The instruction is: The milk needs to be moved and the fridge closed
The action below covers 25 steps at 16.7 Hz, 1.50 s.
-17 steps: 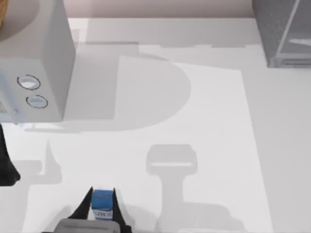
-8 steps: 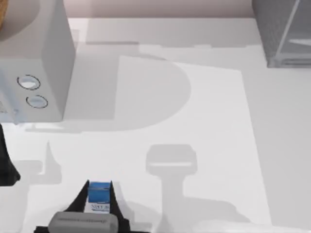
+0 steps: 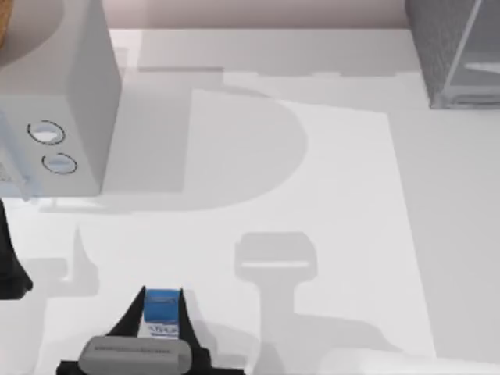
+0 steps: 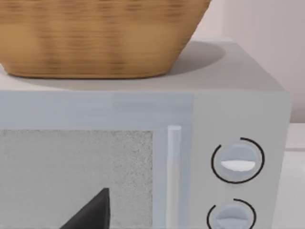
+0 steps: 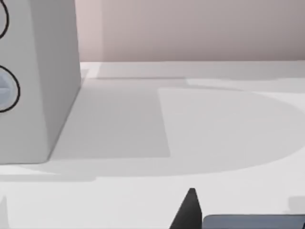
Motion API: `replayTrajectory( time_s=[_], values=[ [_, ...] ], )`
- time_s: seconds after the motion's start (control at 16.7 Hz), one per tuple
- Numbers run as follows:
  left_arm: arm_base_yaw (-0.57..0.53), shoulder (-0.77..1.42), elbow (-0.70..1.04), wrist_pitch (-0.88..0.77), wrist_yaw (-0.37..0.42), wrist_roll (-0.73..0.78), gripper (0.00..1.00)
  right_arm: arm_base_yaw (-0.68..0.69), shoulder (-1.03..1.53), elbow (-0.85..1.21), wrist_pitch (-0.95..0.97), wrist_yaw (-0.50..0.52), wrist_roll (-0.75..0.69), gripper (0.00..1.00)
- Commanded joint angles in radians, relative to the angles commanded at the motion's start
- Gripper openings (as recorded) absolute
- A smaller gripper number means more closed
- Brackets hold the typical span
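The milk, a small carton with a blue top and a white printed lower part, is near the table's front edge, left of centre. My right gripper is shut on it, one dark finger against each side. In the right wrist view one dark fingertip shows beside the carton's top edge. The fridge, dark speckled grey with a paler glassy door panel, stands at the far right corner, cut off by the picture's edge. My left arm is parked at the table's left edge.
A lighter smooth grey box with two round dials stands at the far left, with a wicker basket on its top. The wide white tabletop lies between this box and the fridge.
My right gripper has shifted slightly left and toward the far side with the milk in it, and its wrist body looks larger from above. The left arm has not moved.
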Motion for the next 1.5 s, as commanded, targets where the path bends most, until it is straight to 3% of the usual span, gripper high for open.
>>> replayTrajectory(
  time_s=[0.24,0.66,1.02,1.5],
  values=[
    [0.000,0.000,0.000,0.000,0.000,0.000,1.00,-0.123,-0.073,-0.099,0.024,-0.126,-0.049,0.00],
    [0.000,0.000,0.000,0.000,0.000,0.000,1.00,-0.530,-0.308,-0.315,0.115,-0.573,-0.118,0.00],
    [0.000,0.000,0.000,0.000,0.000,0.000,1.00,-0.815,-0.471,-0.496,0.162,-0.834,-0.194,0.00],
    [0.000,0.000,0.000,0.000,0.000,0.000,1.00,-1.339,-0.786,-0.763,0.282,-1.385,-0.303,0.00]
  ],
)
